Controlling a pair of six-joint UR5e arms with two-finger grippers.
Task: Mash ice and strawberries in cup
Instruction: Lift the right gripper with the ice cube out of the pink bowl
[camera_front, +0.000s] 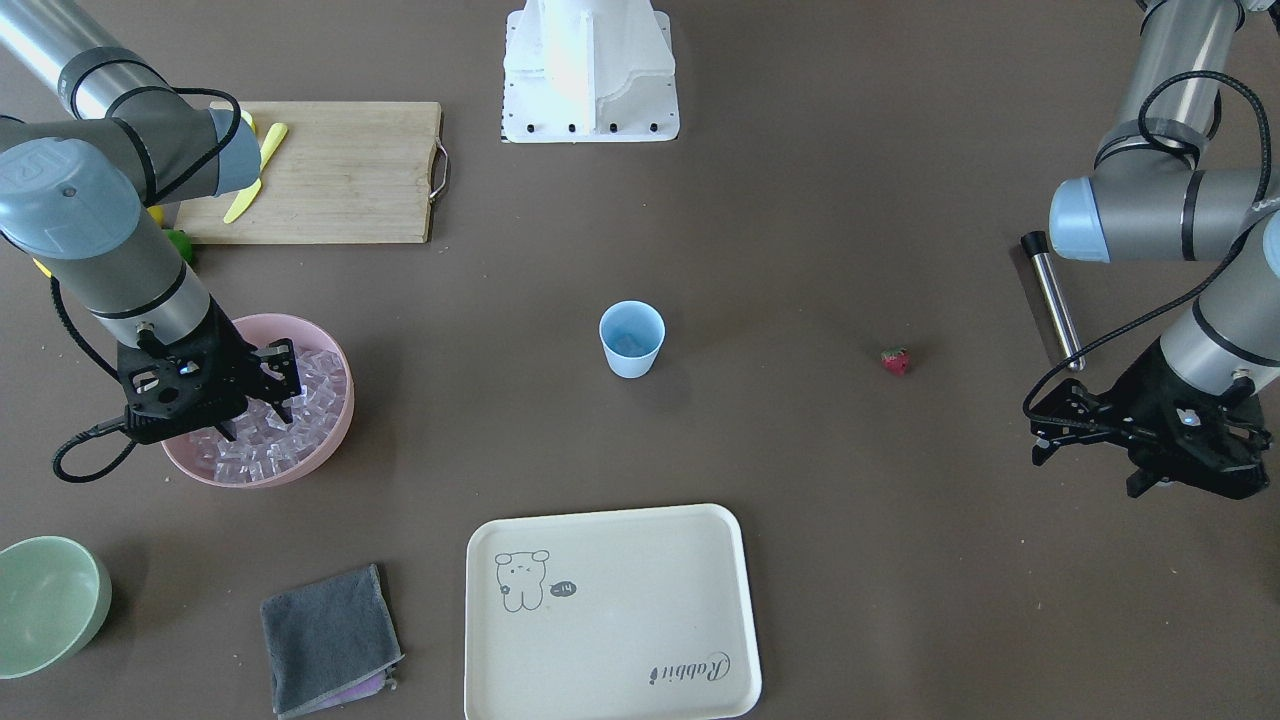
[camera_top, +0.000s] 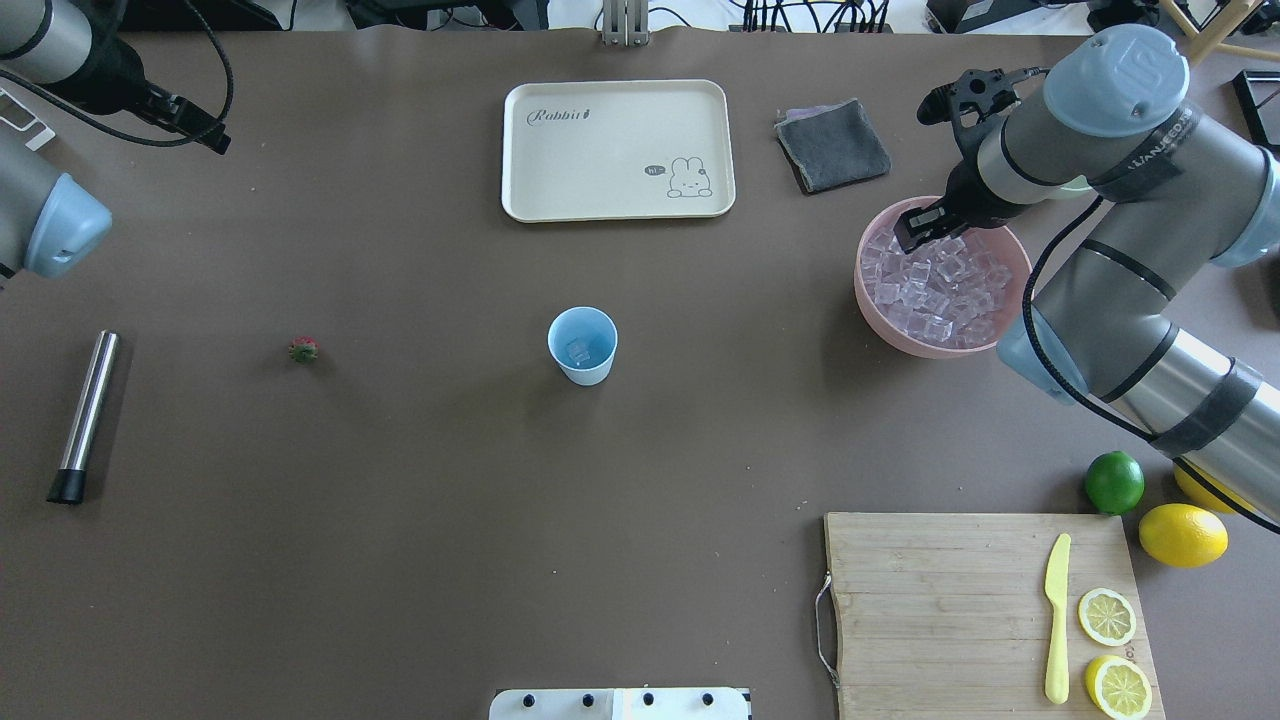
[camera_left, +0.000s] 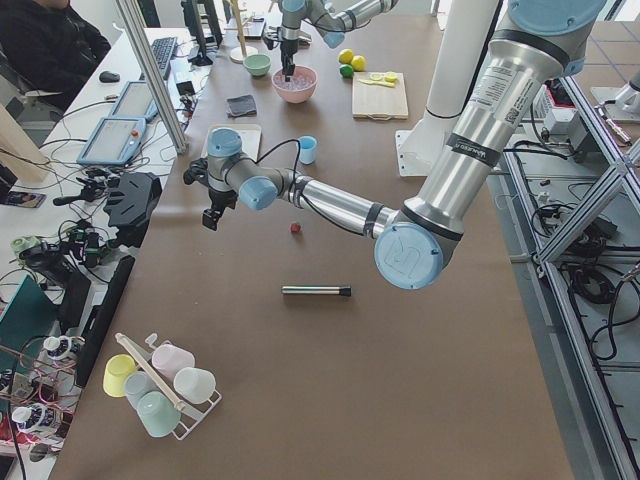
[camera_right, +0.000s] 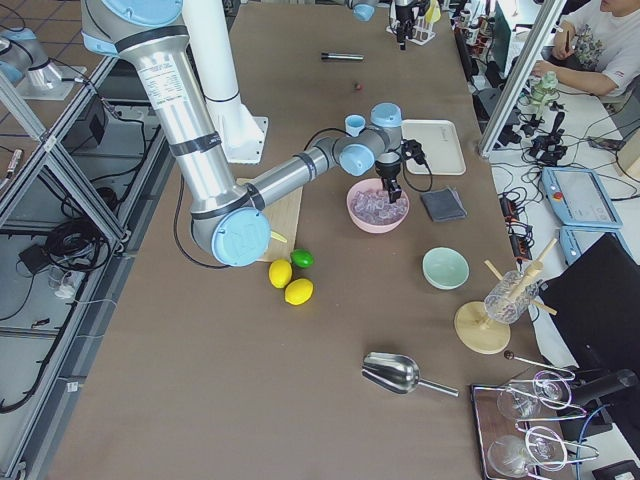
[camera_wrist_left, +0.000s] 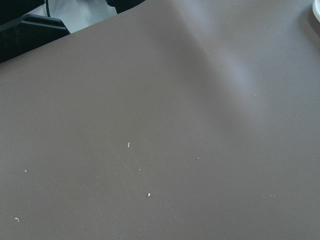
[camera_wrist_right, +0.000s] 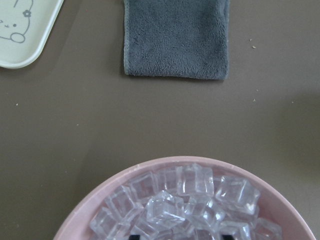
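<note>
While its jaws are about half open, the right gripper (camera_front: 258, 415) is dipping its black fingertips into glassy ice cubes (camera_wrist_right: 190, 200) heaped in the round pink bowl (camera_front: 340, 420). The tapered pale blue cup (camera_front: 632, 340) is standing well apart. Farther off, the small red strawberry (camera_front: 895, 360) is lying near the left gripper (camera_front: 1038, 435), which is hanging spread and empty.

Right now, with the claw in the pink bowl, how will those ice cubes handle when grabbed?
Probably slippery: the ice cubes look glassy and smooth, so one could squirt from the right claw. They lie loosely heaped in the pink bowl, so neighbours will likely shift when pushed. They look rigid, not squashy.
</note>
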